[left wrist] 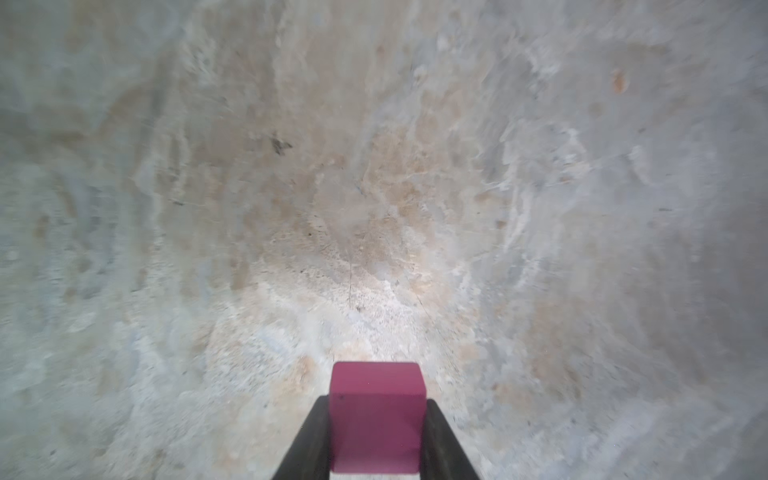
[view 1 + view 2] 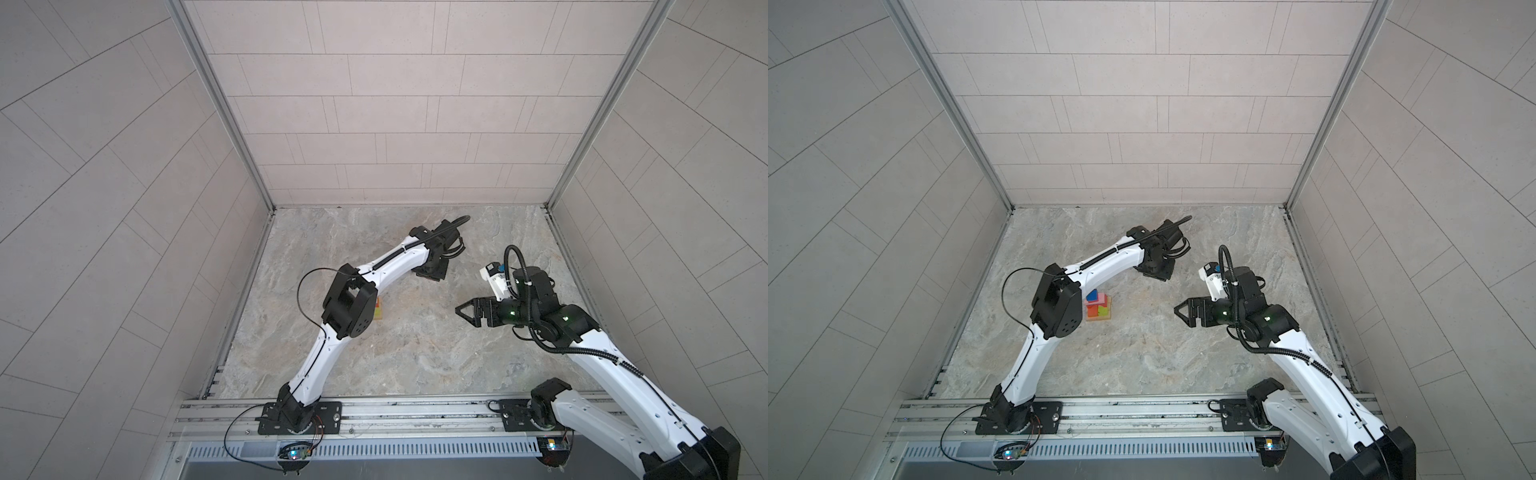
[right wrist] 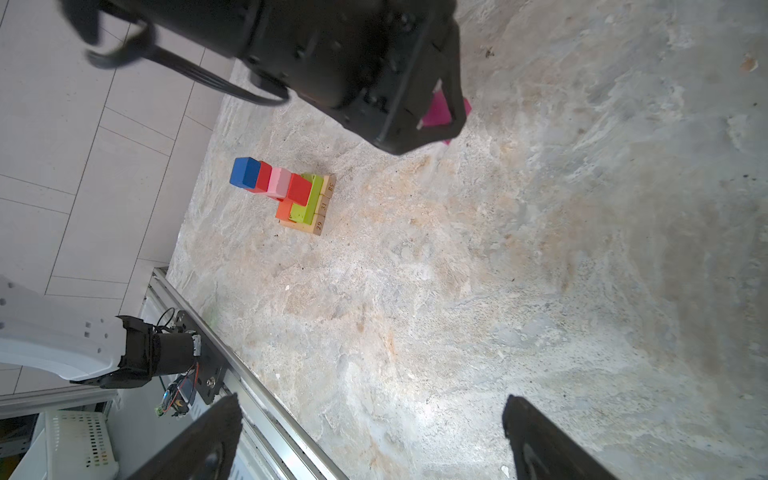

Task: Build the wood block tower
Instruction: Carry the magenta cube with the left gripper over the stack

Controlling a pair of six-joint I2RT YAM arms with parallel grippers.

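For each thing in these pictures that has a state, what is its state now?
left gripper: shut on the magenta cube.
magenta cube: gripped, away from the tower.
right gripper: open, empty.
tower: standing, blue cube topmost, no gripper touching it.

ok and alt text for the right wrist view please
The left gripper, shut on a magenta cube, reaches in over the marbled table, apart from a small stepped tower of coloured wood blocks with a blue cube topmost. In the foreground the right gripper stands wide open, holding nothing.
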